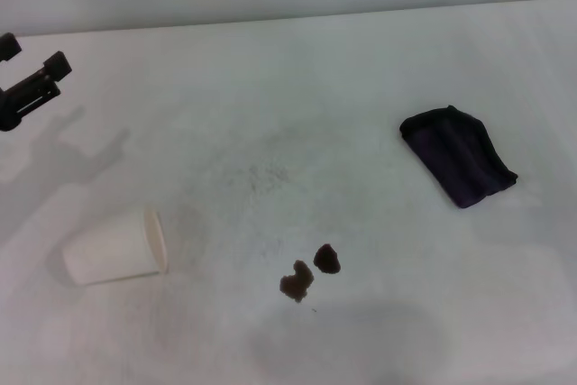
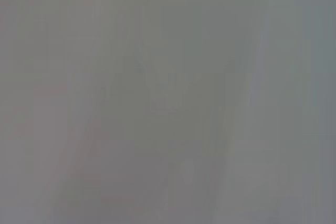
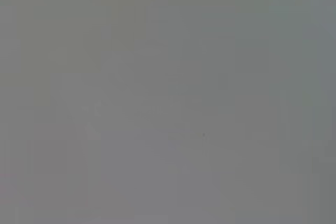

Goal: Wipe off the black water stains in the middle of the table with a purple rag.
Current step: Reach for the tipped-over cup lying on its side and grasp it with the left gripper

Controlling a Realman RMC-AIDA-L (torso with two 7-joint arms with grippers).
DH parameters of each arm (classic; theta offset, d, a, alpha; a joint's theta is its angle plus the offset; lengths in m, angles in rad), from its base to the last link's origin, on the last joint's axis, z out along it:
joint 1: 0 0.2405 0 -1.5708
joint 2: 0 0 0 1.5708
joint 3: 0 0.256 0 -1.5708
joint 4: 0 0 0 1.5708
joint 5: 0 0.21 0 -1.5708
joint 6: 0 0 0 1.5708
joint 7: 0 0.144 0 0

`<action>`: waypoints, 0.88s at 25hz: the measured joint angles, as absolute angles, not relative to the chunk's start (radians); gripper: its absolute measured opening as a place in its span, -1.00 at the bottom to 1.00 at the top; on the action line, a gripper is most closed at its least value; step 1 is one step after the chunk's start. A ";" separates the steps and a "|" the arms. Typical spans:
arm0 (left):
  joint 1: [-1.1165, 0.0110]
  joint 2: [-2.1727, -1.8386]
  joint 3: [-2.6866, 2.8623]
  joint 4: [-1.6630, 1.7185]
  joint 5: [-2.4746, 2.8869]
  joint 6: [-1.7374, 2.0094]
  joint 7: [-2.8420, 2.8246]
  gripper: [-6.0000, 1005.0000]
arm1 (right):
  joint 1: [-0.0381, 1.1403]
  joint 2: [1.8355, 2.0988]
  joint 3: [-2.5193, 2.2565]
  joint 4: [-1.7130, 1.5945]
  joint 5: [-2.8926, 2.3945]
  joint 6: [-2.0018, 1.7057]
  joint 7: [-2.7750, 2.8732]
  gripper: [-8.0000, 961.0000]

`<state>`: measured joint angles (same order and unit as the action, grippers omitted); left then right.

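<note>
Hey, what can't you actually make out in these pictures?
- Right claw: in no view; its wrist view shows only blank grey.
- Left claw: cut off by the head view's left edge, though its fingers show open and empty; its wrist view is blurred grey.
- White paper cup: lies on its side, inside hidden.

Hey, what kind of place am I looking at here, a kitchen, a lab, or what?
Probably a lab or test bench set up for a cleaning trial, not a kitchen. A plain white table holds only a tipped-over paper cup, a purple rag and two black water stains, with the robot's left gripper at the edge.
</note>
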<state>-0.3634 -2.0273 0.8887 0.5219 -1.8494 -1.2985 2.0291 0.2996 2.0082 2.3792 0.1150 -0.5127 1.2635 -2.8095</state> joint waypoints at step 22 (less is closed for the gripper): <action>-0.476 -1.923 0.883 1.177 -0.922 -1.720 1.511 0.74 | 0.323 2.011 2.390 0.104 -0.449 1.171 -2.726 0.82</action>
